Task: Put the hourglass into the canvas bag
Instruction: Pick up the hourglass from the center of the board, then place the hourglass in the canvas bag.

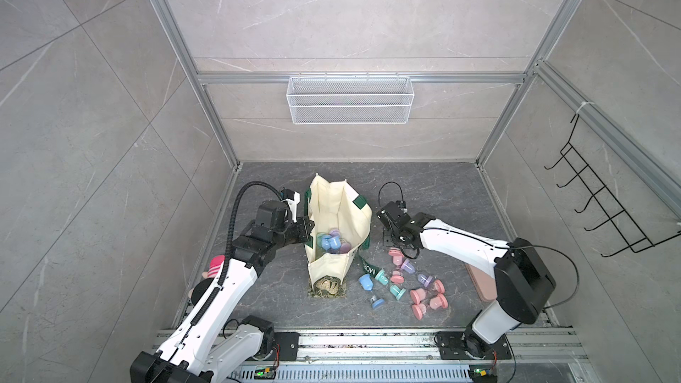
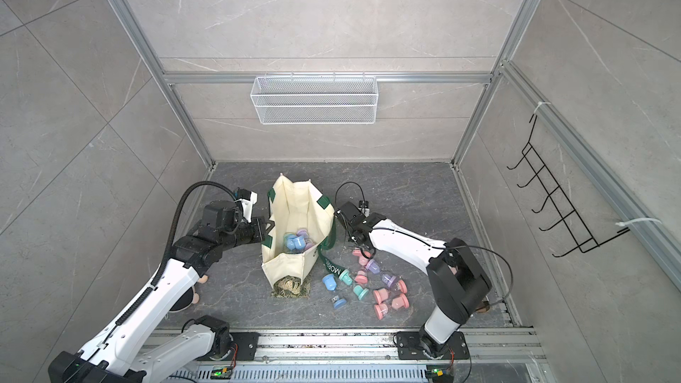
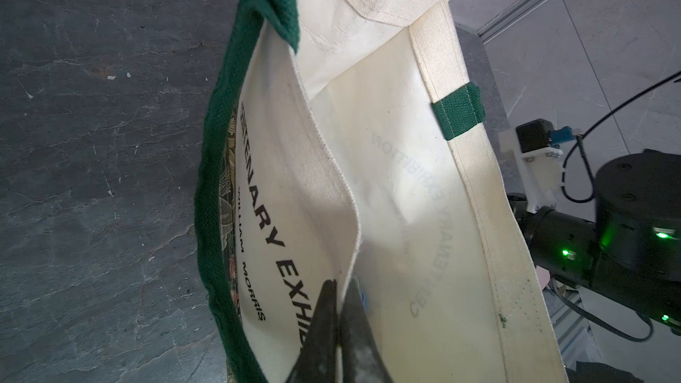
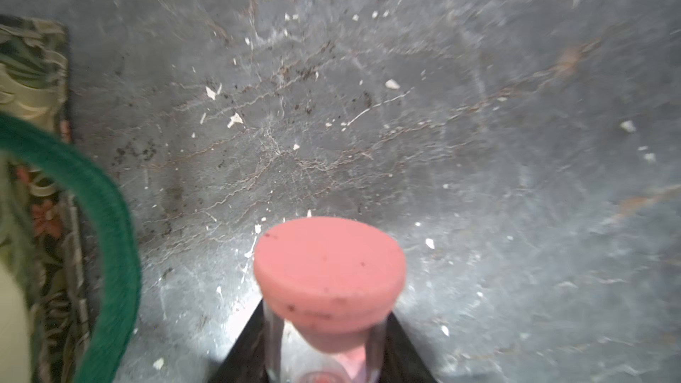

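Note:
The cream canvas bag (image 1: 337,211) (image 2: 294,208) stands open on the dark floor with its green straps hanging down. My left gripper (image 1: 307,232) (image 3: 342,289) is shut on the bag's left rim, pinching the canvas wall between its fingers. Blue and purple hourglasses (image 1: 329,243) lie inside the bag. To the right of the bag, my right gripper (image 1: 398,250) (image 4: 326,351) is shut on a pink hourglass (image 4: 329,270) (image 1: 395,254), with its fingers on either side of the glass and its pink cap facing my wrist camera.
Several loose hourglasses (image 1: 423,294) in pink, teal, blue and purple lie scattered right of the bag. A flat pink case (image 1: 479,283) lies under the right arm. A plush toy (image 1: 215,267) sits behind the left arm. A green strap (image 4: 107,215) loops close to the held hourglass.

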{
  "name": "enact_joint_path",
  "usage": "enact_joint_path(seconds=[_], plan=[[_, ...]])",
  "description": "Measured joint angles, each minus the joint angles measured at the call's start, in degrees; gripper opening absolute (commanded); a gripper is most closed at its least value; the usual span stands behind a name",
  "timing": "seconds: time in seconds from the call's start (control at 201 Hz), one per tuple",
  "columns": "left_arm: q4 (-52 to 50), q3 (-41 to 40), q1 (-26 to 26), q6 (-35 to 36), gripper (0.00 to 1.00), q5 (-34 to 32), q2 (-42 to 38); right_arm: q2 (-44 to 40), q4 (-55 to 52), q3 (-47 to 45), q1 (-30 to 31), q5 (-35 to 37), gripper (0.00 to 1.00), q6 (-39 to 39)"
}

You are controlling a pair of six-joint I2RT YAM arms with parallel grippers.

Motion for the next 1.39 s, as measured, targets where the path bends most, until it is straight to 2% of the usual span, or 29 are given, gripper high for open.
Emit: enact_joint_path(seconds=[0.204, 0.443, 0.577, 0.677, 0.926, 1.135, 1.393], plan=[[0.0, 0.0, 0.0, 0.0, 0.0, 0.0, 0.0, -8.6, -2.6, 1.8, 0.3, 0.7, 0.07, -2.2], [0.0, 0.0, 0.0, 0.0, 0.0, 0.0, 0.0, -8.6, -5.1, 18.2, 7.4, 1.9, 0.07, -6.3], [0.0, 0.0, 0.0, 0.0, 0.0, 0.0, 0.0, -3.5, -4.8, 29.8, 11.2, 1.1, 0.06, -7.3], [0.0, 0.0, 0.0, 0.0, 0.0, 0.0, 0.0, 1.7, -4.7, 34.6, 12.1, 0.1, 0.06, -7.5], [0.0, 0.0, 0.0, 0.0, 0.0, 0.0, 0.0, 14.9, -5.4, 36.5, 12.3, -4.6, 0.06, -6.1], [0.0, 0.0, 0.0, 0.0, 0.0, 0.0, 0.0, 21.7, -8.2, 37.9, 12.3, -7.4, 0.07, -3.9], [0.0, 0.0, 0.0, 0.0, 0.0, 0.0, 0.0, 26.0, -10.5, 39.6, 12.3, -8.9, 0.24, -2.2]])
